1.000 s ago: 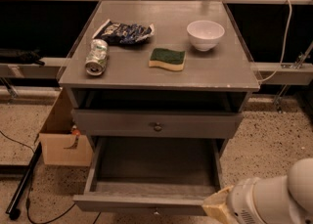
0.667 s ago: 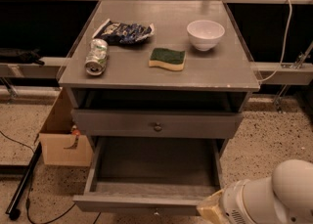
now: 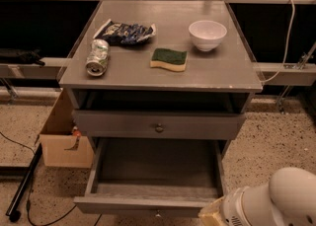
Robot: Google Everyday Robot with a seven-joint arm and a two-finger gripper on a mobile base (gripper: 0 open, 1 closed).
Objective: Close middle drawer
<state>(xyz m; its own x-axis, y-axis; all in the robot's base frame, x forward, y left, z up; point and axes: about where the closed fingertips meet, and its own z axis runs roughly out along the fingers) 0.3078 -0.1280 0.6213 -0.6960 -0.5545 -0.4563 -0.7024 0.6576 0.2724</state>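
The middle drawer [image 3: 154, 167] is pulled far out of the grey cabinet and its bare grey inside shows. Its flat front [image 3: 143, 204] runs along the bottom of the view. Above it the upper drawer front [image 3: 118, 124] with a dark round knob [image 3: 159, 128] is closed. My white arm [image 3: 276, 201] fills the bottom right corner. The gripper [image 3: 210, 215] shows only as a tan end piece beside the front right corner of the open drawer, and most of it is cut off by the frame edge.
On the cabinet top [image 3: 217, 67] lie a crushed can [image 3: 98, 57], a dark chip bag [image 3: 126, 32], a green sponge [image 3: 169, 59] and a white bowl [image 3: 207, 34]. A cardboard box [image 3: 61, 143] stands on the floor to the left. Cables [image 3: 22, 190] lie at the lower left.
My arm has shifted slightly left and down towards the drawer's front right corner. The drawer stays equally far open.
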